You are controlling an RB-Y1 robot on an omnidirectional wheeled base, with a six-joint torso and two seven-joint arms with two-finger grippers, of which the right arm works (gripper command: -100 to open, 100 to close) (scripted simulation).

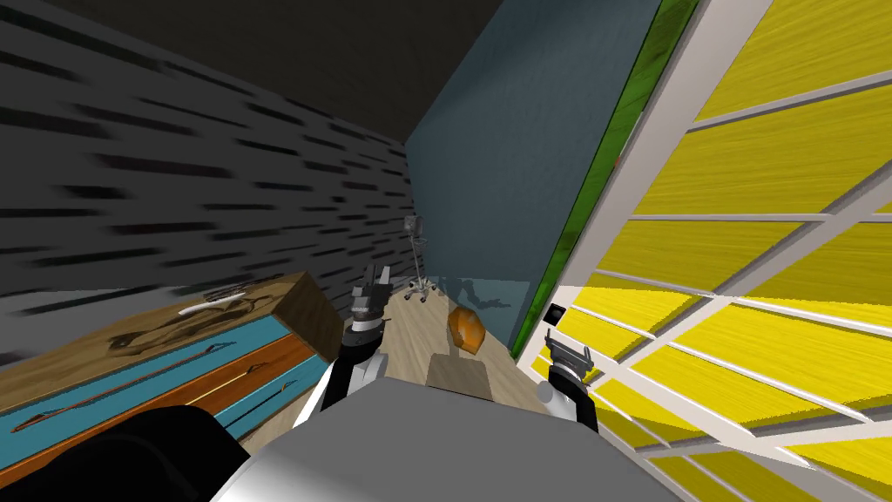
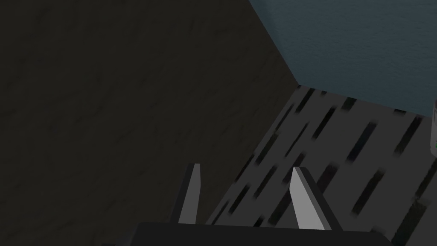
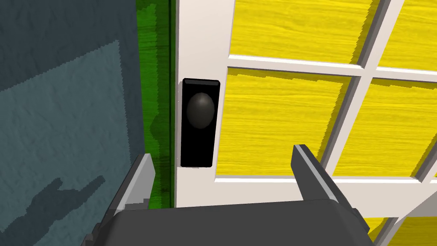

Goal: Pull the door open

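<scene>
**At the door's latch edge: right tool open, knob not gripped**

At the latch side of the yellow-paned, white-framed door (image 3: 290,111), the right tool (image 3: 222,151) hangs with its fingers spread wide and nothing between them. The dark round knob (image 3: 200,110) sits on a black plate (image 3: 197,145), just beside the green strip (image 3: 155,85) that edges the blue-grey wall (image 3: 64,85). The door looks closed against that strip, though the seam is hard to read.

Risks, as judged:
- The knob lies nearer the wall-side finger than midway, so closing now could clip the plate or slide off the round knob.
- The wall-side finger lines up with the green strip, so pushing straight in may jam it there.
- A weak pinch on a smooth ball likely slips once the pull starts.
- The door swings toward the body, which stands close.

Views: the right wrist view gives the knob's shape and its offset from the fingers. The head view gives the right tool (image 1: 568,356) just short of the plate, plus a cabinet (image 1: 174,349) and an orange object (image 1: 468,329) on the floor. The left tool (image 1: 373,281) is raised well apart from the door, fingers open and empty in its wrist view (image 2: 245,168).
</scene>
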